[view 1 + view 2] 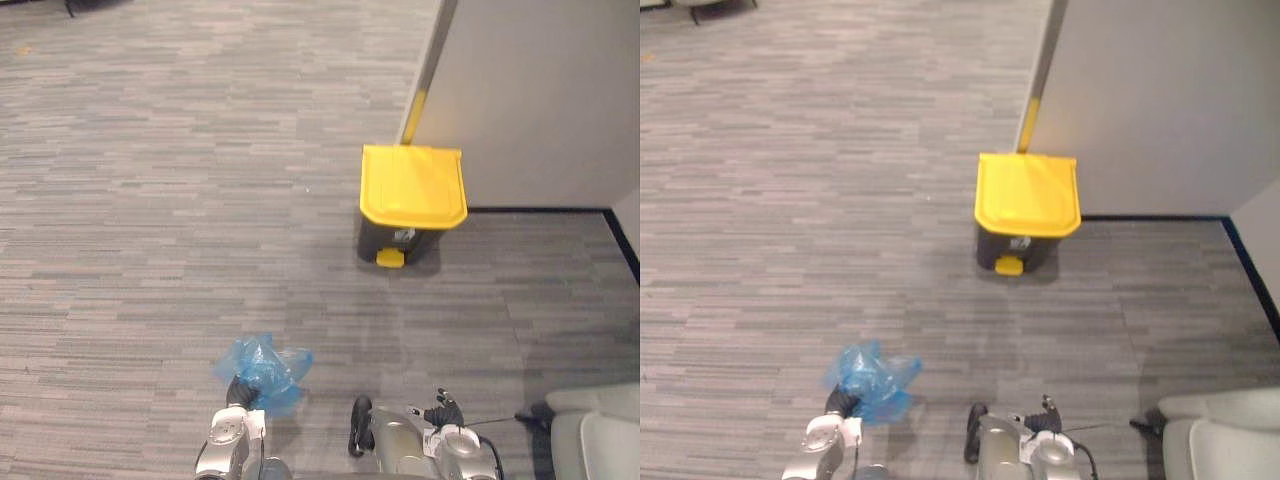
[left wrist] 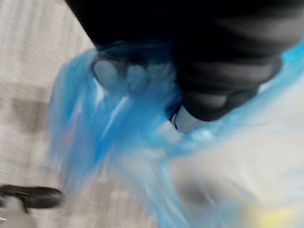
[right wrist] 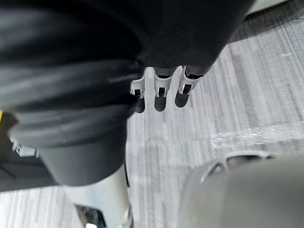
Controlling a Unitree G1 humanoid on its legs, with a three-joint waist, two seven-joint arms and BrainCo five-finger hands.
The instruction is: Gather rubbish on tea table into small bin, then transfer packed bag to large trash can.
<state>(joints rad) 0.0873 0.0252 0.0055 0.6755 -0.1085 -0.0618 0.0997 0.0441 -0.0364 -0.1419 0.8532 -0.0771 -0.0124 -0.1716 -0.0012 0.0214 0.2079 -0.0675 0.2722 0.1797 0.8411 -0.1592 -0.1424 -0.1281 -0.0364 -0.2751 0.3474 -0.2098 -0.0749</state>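
1. The blue bag (image 1: 265,368) is near the robot on the left, bunched up and puffing out above the left hand (image 1: 238,392). Its gathered neck goes right into that hand.
2. Left hand looks clamped on the bag's neck. The left wrist view is pretty smeared, but crumpled blue plastic sits right against the dark cover, with something pale and a bit of yellow showing through the bag.
3. Right hand (image 3: 160,84) is low on the near right, over the bare carpet (image 1: 150,200). Its fingers hang loose and there's nothing in it.
4. The large trash can (image 1: 412,185) is further out and a bit to the right, well apart from the bag. Dark body, yellow lid sitting closed, and a small yellow pedal (image 1: 390,258) on the near side.
5. The can is right up against a grey wall (image 1: 540,90), next to its corner.
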